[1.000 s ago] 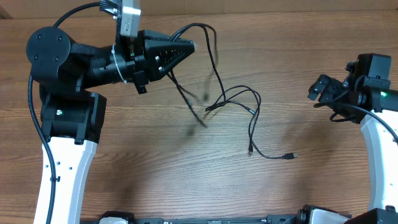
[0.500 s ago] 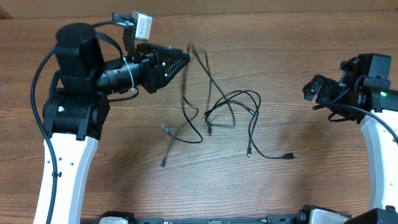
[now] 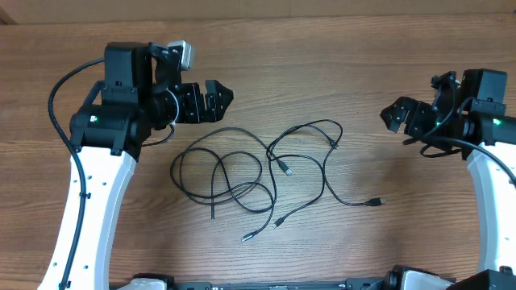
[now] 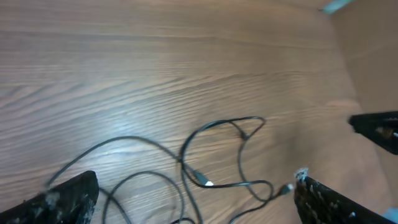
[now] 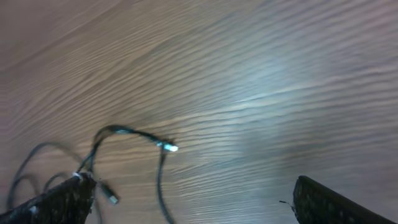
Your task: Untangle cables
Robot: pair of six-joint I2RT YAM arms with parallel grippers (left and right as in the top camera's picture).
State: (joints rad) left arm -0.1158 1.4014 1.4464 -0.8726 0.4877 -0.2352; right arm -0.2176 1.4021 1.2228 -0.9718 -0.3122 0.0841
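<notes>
While the left pincer (image 3: 219, 101) and right pincer (image 3: 397, 119) are gaping wide, empty, we are judging it best lifting the cables (image 3: 325, 177) by one loose plug (image 3: 376, 201).

Only a wooden table (image 3: 266, 72) here, mid-brown, its grain running side to side in long, wavy streaks. A paler tan strip (image 3: 339, 6) runs along its far edge in the overhead view. From the left wrist view the tabletop (image 4: 155, 68) ends at the right, with a lighter, blurred surface (image 4: 373, 62) beyond it. A small pale-blue streak (image 4: 337, 5) shows at the top, too blurred to name.
</notes>
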